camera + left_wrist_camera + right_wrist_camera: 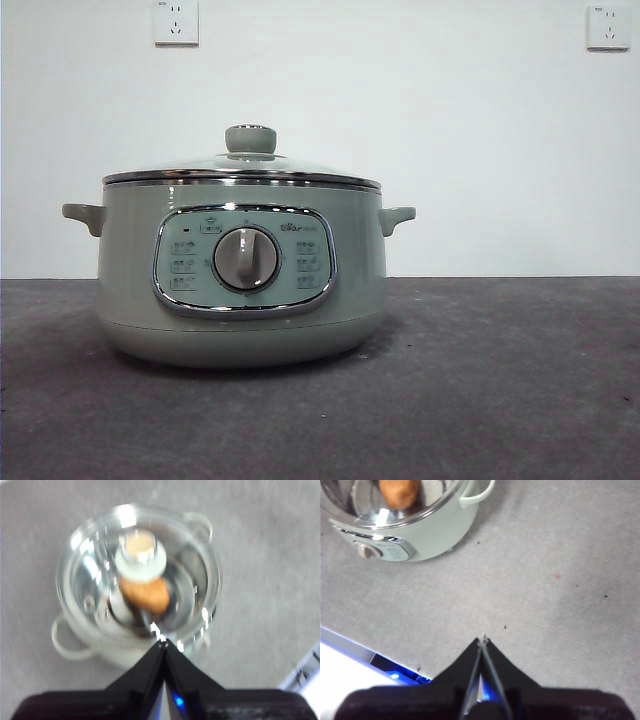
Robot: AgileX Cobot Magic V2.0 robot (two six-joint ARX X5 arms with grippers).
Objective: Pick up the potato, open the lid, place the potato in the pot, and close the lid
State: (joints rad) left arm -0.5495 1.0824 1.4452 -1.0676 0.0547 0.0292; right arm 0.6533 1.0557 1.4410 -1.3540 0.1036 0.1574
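The pale green pot [240,270] stands on the grey table with its glass lid [242,168] seated on the rim, knob [250,139] up. In the left wrist view the potato [146,595] lies inside the pot [75,635], seen through the lid [85,555] below the knob [141,556]. My left gripper [163,642] is shut and empty, high above the pot. In the right wrist view the potato [399,492] shows through the lid [440,500] on the pot [435,532]. My right gripper [483,641] is shut and empty, above bare table away from the pot.
The grey table [500,380] stretches to the right of the pot. Two wall sockets [176,22] sit high on the white wall behind. The table's edge [350,647] shows near the right gripper, and an edge [305,672] shows in the left wrist view.
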